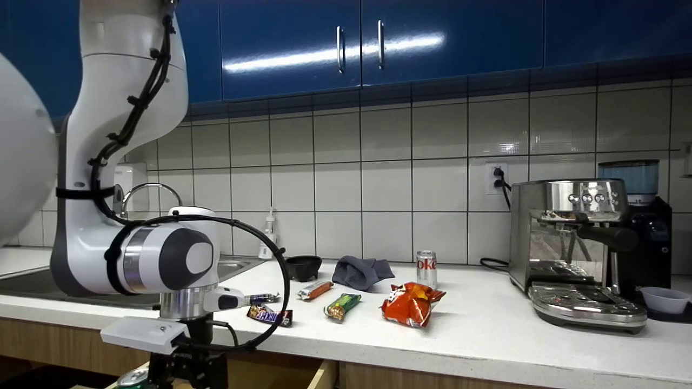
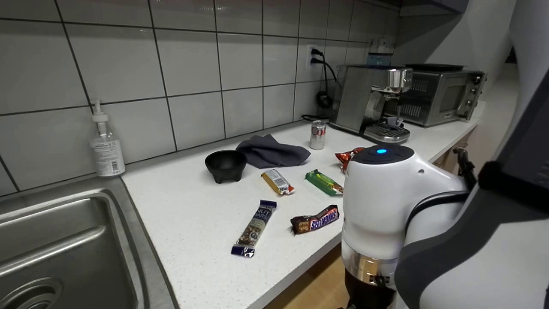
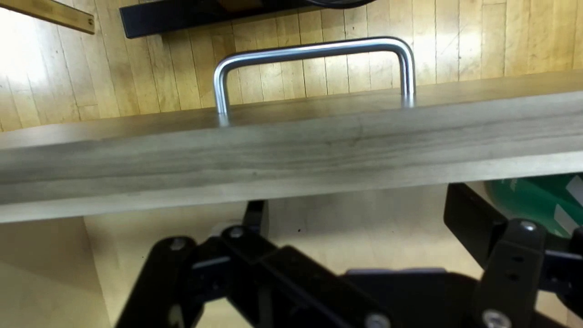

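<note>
White tiles and blue cabinets back a long counter. Below its edge stands the open drawer, nearest to the jaws, which are spread wide with nothing between them, just behind its front (whether they touch it, I cannot tell). It should feel stiff and fairly heavy, though willing along its slide; the middle of its metal handle looks the surest hold. On the counter, the coffee machine stands well apart from the cloth, chip bag, bowl and Coke can. Beside the jaws in the drawer sits a green can, probably smooth, slippery and best taken round its waist. Smallest are wrapped bars, among them a Snickers and a nut bar.
</note>
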Robot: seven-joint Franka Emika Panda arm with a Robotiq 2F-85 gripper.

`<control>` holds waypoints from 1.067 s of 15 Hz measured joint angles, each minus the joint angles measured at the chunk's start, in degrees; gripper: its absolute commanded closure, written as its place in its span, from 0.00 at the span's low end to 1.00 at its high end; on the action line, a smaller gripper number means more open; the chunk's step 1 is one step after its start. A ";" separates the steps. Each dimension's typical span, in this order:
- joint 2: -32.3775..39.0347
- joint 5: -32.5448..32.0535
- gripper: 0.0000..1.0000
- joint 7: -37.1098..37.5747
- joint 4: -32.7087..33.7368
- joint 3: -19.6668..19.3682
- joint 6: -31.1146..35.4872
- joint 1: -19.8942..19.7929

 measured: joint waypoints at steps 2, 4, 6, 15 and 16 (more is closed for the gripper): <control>0.00 0.00 0.00 0.24 -0.26 0.22 -1.08 0.02; -0.01 0.01 0.00 0.46 -0.54 0.52 -2.19 0.02; -0.02 0.02 0.00 0.57 -0.78 0.90 -3.49 0.02; -0.07 0.00 0.00 0.78 -1.41 1.65 -7.04 0.10; -0.07 0.00 0.00 0.78 -1.41 1.65 -7.04 0.10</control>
